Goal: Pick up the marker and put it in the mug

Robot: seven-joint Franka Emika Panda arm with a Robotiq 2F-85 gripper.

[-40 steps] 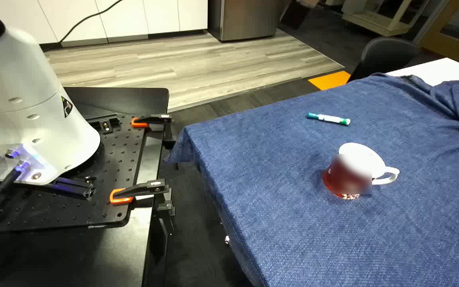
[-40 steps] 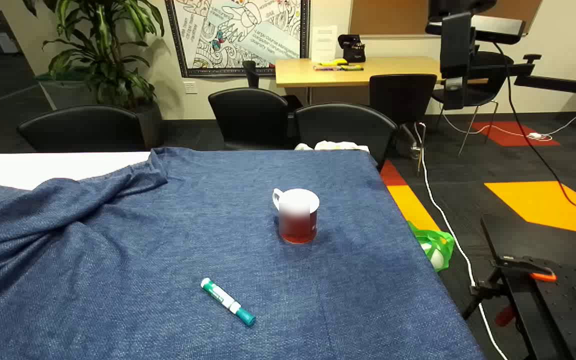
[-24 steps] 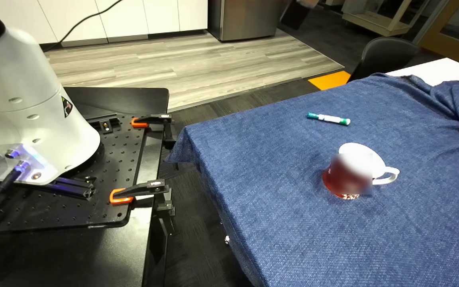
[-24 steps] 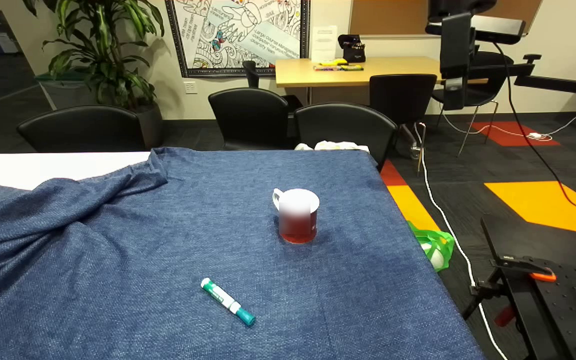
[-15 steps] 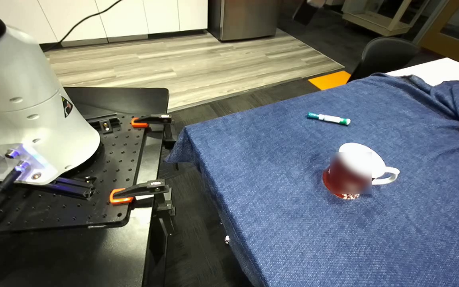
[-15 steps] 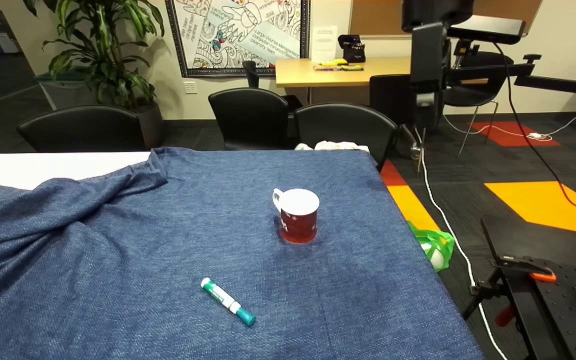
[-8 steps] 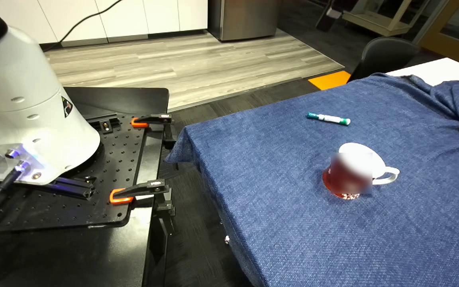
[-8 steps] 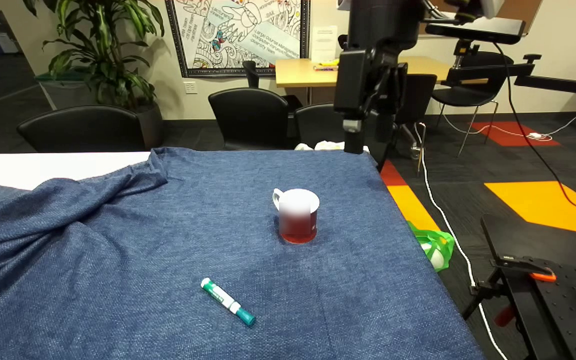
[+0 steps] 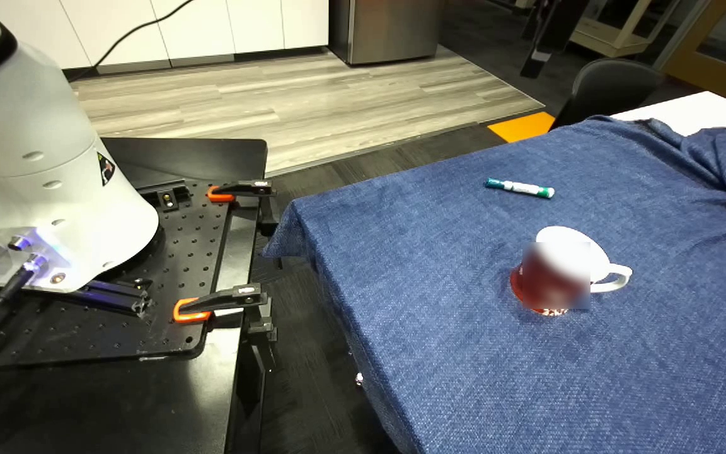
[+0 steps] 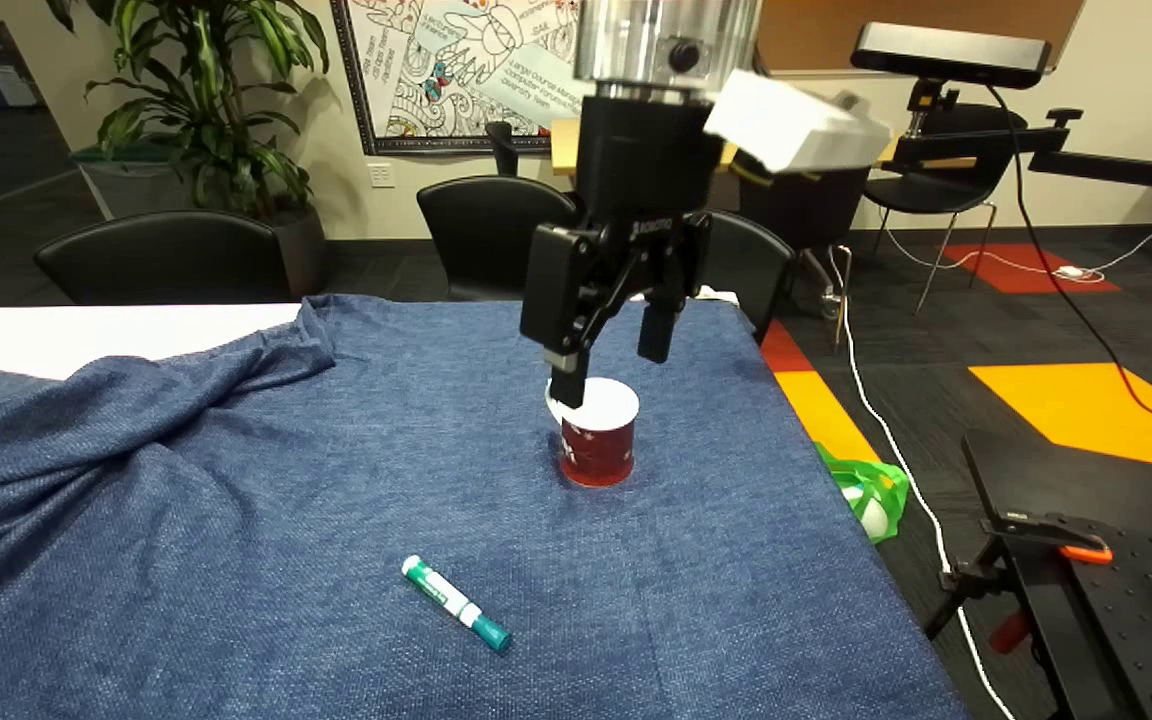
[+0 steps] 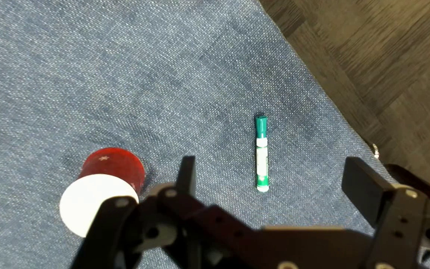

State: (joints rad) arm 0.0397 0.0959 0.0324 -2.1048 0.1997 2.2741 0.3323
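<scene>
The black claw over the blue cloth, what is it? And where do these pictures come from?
That is the end of a white robot arm, a machine for picking things up. Its two black fingers are spread apart and hold nothing. Two views look in from outside the robot, from different places. The third is taken from the robot's wrist, looking down past the fingers. On the woven blue cloth, a slim teal-and-white marker pen lies on its side. Apart from it, a round, dark red ceramic mug, white inside with a white handle, stands upright. The robot's job is to put the pen into the mug; that isn't done yet.
</scene>
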